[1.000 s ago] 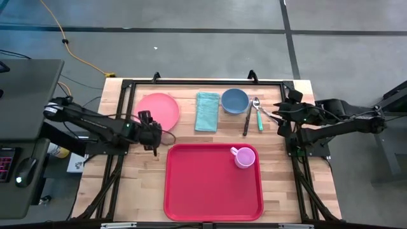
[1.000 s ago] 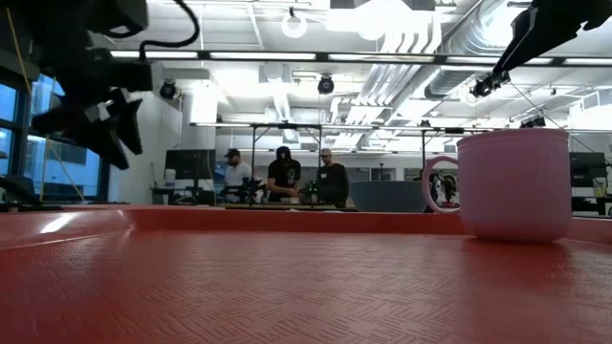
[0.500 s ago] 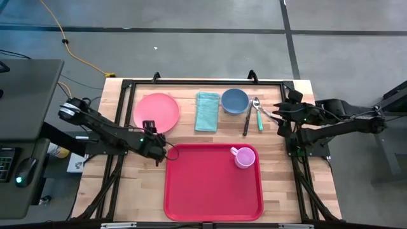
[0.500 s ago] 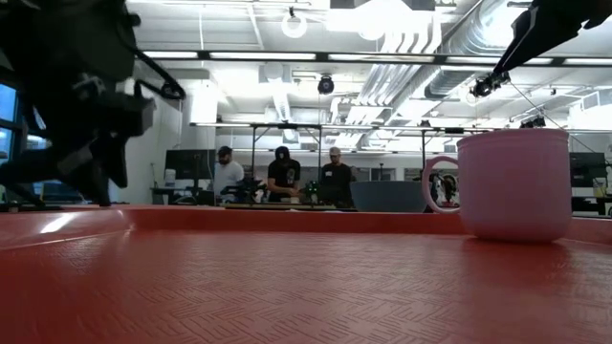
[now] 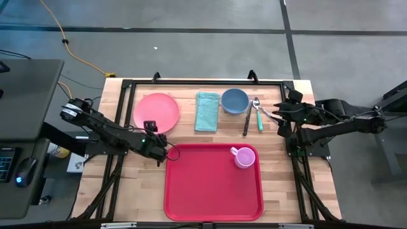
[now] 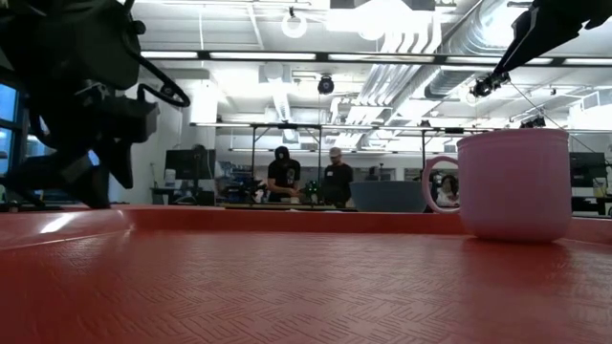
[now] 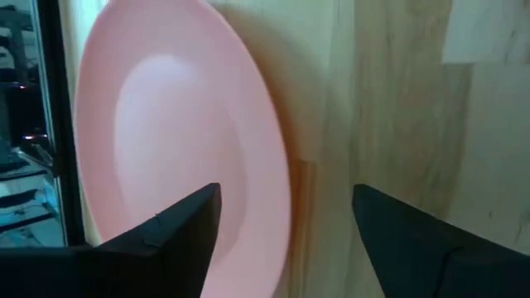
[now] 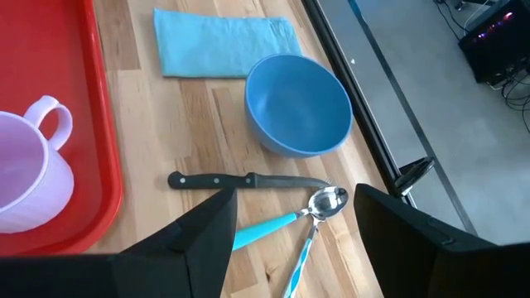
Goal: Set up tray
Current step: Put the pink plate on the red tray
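- Tray (image 5: 213,181) is lying at the table's near middle, flat on the wood; its red floor is filling the low view's foreground.
- Pink mug (image 5: 244,156) is standing upright in the tray's far right corner, handle pointing left.
- Left gripper (image 5: 152,144) is hovering just off the tray's far left corner, near the pink plate (image 5: 156,112); fingers are standing wide apart, holding nothing, with the plate's edge showing between them in the wrist view.
- Right gripper (image 5: 278,114) is waiting beside the cutlery at the far right, fingers partly open and empty.
- Farther back, in a row: teal napkin (image 5: 206,111), blue bowl (image 5: 234,100), black-handled knife (image 5: 247,121), spoon (image 5: 257,111).
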